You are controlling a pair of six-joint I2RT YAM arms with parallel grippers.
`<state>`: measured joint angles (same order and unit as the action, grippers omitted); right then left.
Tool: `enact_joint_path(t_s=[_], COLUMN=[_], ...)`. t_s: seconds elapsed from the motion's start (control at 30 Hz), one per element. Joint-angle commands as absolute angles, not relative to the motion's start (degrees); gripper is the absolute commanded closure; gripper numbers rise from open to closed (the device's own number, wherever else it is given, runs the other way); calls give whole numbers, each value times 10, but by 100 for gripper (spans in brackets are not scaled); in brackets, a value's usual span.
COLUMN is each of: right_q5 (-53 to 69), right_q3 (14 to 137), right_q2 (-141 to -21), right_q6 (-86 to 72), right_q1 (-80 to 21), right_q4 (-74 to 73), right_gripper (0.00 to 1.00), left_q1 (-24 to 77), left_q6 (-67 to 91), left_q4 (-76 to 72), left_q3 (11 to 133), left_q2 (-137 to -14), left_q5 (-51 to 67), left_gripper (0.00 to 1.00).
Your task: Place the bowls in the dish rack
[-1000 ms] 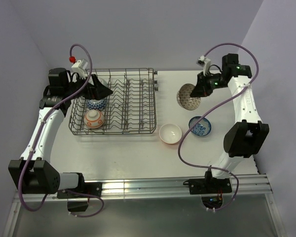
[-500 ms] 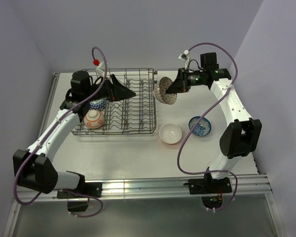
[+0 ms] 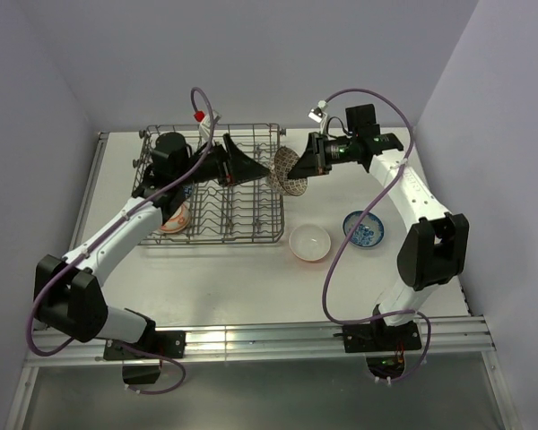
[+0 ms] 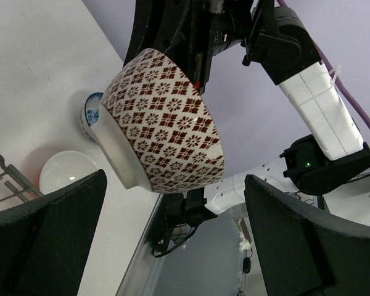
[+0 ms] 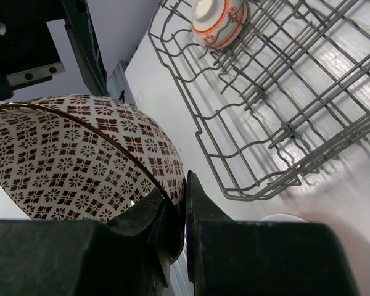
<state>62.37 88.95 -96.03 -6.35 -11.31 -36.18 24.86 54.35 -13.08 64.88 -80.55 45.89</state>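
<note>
Right claw (image 5: 185, 206): narrow, pinched shut on the rim of the patterned bowl (image 5: 80, 154), with the rim caught between its two fingers. The bowl is red-brown print on white. It is held on edge in the air, foot turned toward the left arm and mouth toward the right wrist. Seen from overhead it hangs over the rack's right edge, at about the rack's 3 o'clock, above the table (image 3: 215, 278).

Left claw (image 3: 255, 168): spread wide, holding nothing. It reaches across the far side of the rack and points to 3 o'clock, straight at the bowl's foot. In its own wrist view the fingers (image 4: 46, 225) fill the lower corners, with the bowl between and beyond them. Whether a tip touches the bowl, I cannot tell.

In the rack: striped bowl (image 5: 219, 21), white with orange bands, sits among the tines toward the rack's 8 o'clock. Overhead it is half hidden by the left forearm.

On the table: white bowl (image 3: 309, 242), upright, at 6 o'clock from the held bowl, just off the rack's near right corner. Blue bowl (image 3: 363, 228), upright, at 3 o'clock of the white one, near but apart.
</note>
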Motion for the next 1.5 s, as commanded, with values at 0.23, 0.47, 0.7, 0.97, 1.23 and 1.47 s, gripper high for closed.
enact_joint_path(t_s=[0.23, 0.47, 0.7, 0.97, 1.23, 1.47], right_q5=[615, 609, 599, 560, 530, 520], right_q3=[866, 852, 846, 838, 835, 831], right_q2=[-908, -902, -902, -899, -890, -889], right_q6=[-98, -115, -120, -133, -125, -120], right_q1=[-124, -128, -137, -143, -150, -155], right_q4=[-302, -278, -272, -258, -258, -262], right_gripper=[100, 100, 100, 100, 100, 100], left_q1=[273, 281, 284, 287, 290, 289], left_q6=[559, 583, 609, 624, 623, 613], left_q4=[-120, -113, -132, -149, -131, -135], left_q3=[669, 670, 665, 654, 659, 663], left_q2=[-816, -824, -829, -825, -830, -832], left_q5=[409, 398, 400, 409, 401, 403], left_gripper=[1, 1, 0, 14, 11, 37])
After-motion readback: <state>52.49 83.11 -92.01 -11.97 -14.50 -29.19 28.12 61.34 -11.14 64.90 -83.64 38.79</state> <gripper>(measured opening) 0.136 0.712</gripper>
